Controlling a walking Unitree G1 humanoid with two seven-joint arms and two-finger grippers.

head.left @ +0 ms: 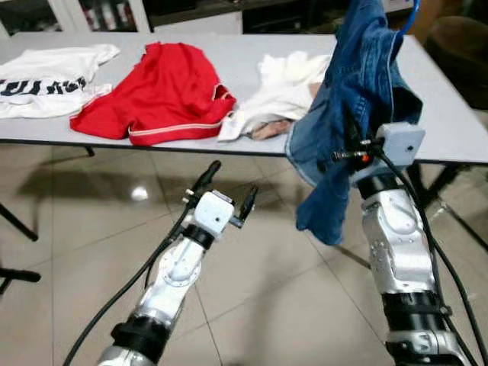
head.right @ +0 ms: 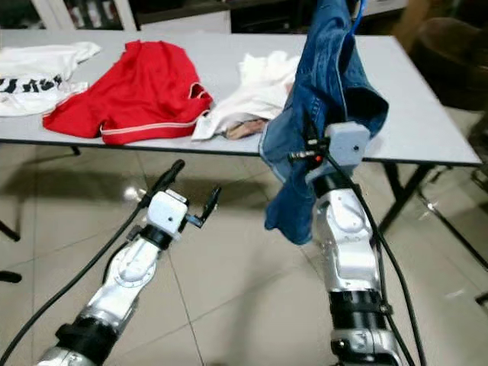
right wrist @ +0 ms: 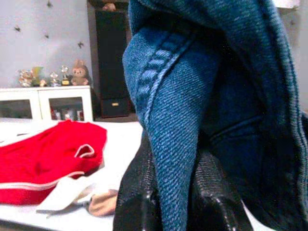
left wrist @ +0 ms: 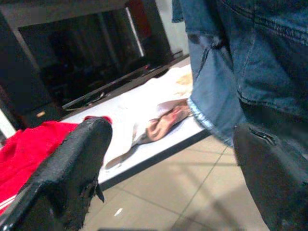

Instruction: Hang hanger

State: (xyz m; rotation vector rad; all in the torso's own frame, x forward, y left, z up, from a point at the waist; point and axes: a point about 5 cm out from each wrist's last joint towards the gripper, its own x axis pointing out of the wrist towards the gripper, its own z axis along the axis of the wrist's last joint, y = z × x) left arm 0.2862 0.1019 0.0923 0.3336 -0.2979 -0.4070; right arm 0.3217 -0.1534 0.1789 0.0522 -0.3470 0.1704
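Blue jeans (head.left: 358,114) are pinched between the closed fingers of the right tool (right wrist: 175,192) and held raised at the tabletop (head.left: 450,122) edge, draping down over it. The left tool (head.left: 227,191) is held open, low before the tabletop, left of the jeans.

White shirt (head.left: 46,80) on table: black block lettering, partly folded, not legible.

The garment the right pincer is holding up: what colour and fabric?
Blue denim garment, with visible seam stitching; clearest in the right wrist view, pinched in the right pincer.
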